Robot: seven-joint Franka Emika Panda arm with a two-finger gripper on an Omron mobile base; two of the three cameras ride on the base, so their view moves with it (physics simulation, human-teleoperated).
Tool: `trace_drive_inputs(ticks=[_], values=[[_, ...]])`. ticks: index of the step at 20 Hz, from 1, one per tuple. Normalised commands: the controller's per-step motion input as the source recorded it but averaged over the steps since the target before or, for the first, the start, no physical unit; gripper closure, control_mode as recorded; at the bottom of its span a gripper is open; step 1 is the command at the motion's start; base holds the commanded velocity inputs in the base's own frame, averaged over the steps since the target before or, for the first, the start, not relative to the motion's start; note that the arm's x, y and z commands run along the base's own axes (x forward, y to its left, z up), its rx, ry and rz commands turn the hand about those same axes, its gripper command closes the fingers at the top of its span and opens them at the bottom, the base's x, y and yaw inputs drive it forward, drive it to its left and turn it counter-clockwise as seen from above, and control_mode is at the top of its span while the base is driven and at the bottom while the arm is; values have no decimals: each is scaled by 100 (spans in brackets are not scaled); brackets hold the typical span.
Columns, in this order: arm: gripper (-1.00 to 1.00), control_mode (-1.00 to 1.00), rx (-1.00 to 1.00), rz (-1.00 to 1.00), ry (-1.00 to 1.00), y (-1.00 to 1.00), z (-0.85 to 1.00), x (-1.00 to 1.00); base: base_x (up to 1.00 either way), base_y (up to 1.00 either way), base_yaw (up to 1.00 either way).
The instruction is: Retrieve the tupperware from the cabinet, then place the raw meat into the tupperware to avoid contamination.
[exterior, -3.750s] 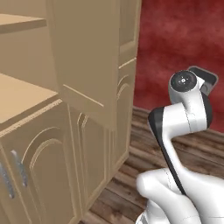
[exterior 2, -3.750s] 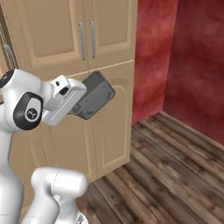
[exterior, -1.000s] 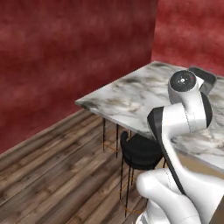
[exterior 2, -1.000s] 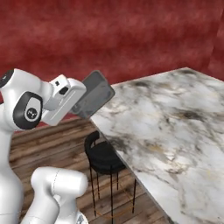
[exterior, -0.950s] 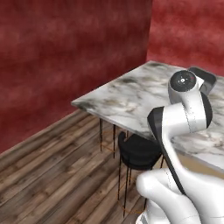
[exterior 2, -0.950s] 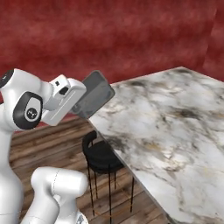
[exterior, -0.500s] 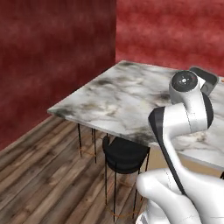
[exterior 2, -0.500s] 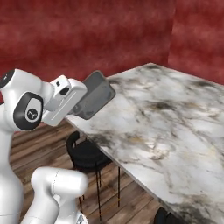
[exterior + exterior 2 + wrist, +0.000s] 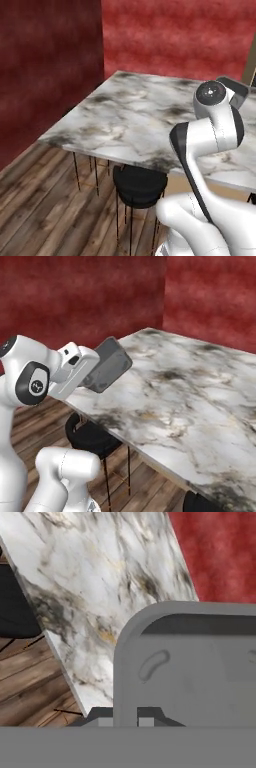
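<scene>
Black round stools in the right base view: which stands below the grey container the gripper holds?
The black round stool under the marble table's left corner, below the grey container; the other stool peeks in at the bottom edge.

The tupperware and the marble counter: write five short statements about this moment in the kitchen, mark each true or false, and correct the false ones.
1. The gripper holds the grey tupperware above the floor. True.
2. The tupperware rests flat on the marble counter. False: it is carried in the air, tilted, near the counter's edge.
3. A black stool stands under the counter's edge. True.
4. The walls behind the counter are blue. False: they are dark red.
5. The floor is wooden planks. True.
</scene>
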Motion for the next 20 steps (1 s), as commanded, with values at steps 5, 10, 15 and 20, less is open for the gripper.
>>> trace_drive_inputs(ticks=[5,10,15,20], values=[[100,100,0,0,0,0,0,0,0,37,-33],[100,100,0,0,0,0,0,0,1,42,-31],[100,100,0,0,0,0,0,0,8,53,-28],[100,100,0,0,0,0,0,0,3,58,-26]])
